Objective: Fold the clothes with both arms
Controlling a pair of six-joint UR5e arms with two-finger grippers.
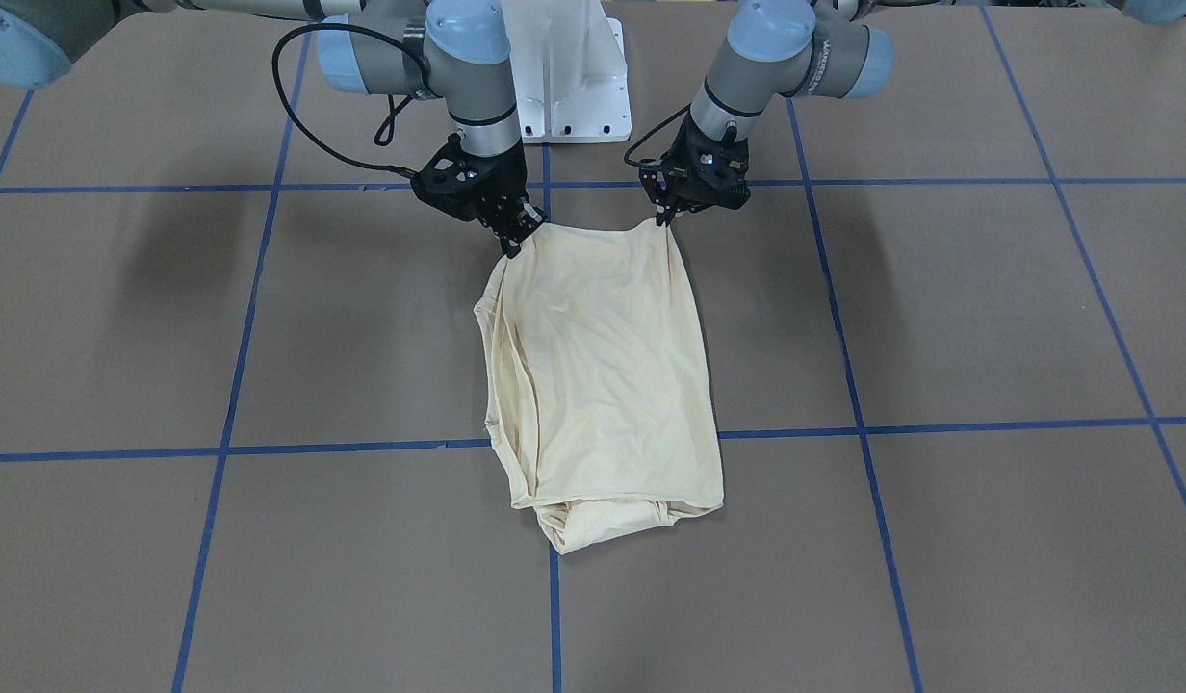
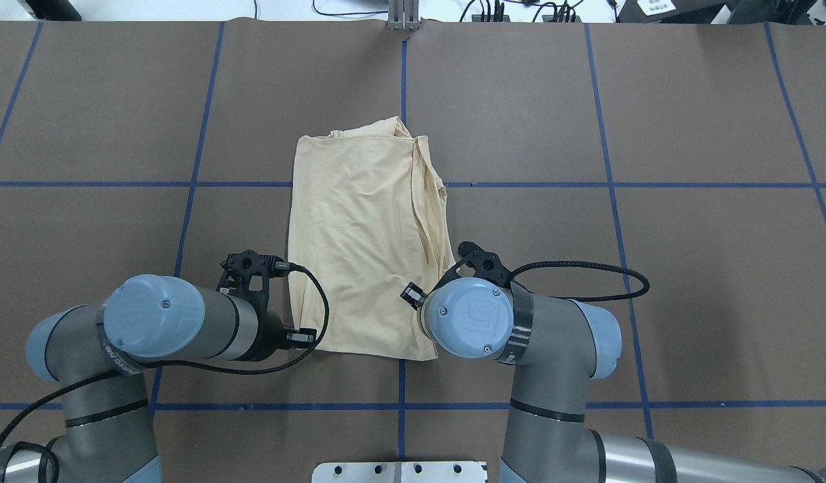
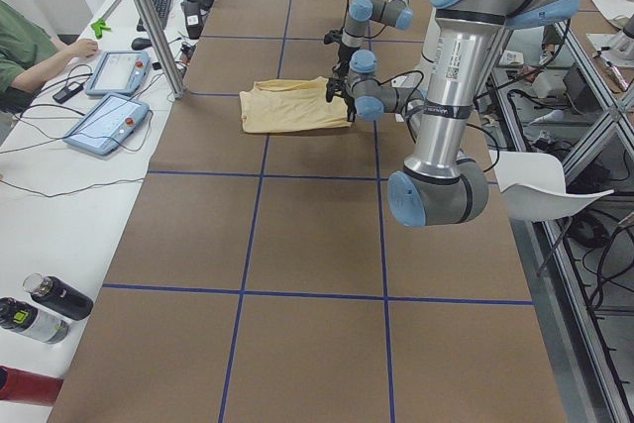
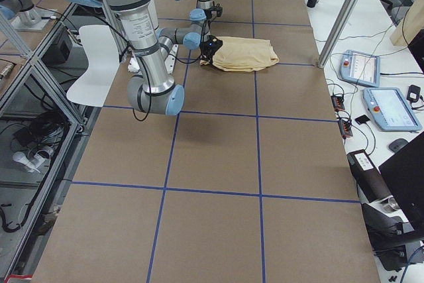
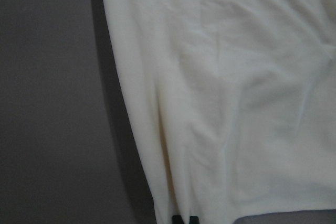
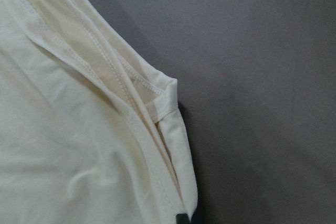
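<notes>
The pale cream-yellow T-shirt [image 1: 603,366] lies folded into a narrow rectangle on the brown table [image 1: 940,318]; its print and neck label are hidden. My left gripper [image 1: 666,219] is shut on the shirt's robot-side corner, at the right of the front-facing view. My right gripper [image 1: 512,245] is shut on the other robot-side corner. Both corners are raised slightly; the rest lies flat. In the overhead view the shirt [image 2: 359,235] lies between both wrists, which hide the fingertips. The wrist views show cloth and bare table close up.
Blue tape lines [image 1: 863,423] cross the table in a grid. The white pedestal base [image 1: 569,77] stands behind the shirt. An operator [image 3: 25,47], tablets [image 3: 104,121] and bottles [image 3: 45,309] are along the far table side.
</notes>
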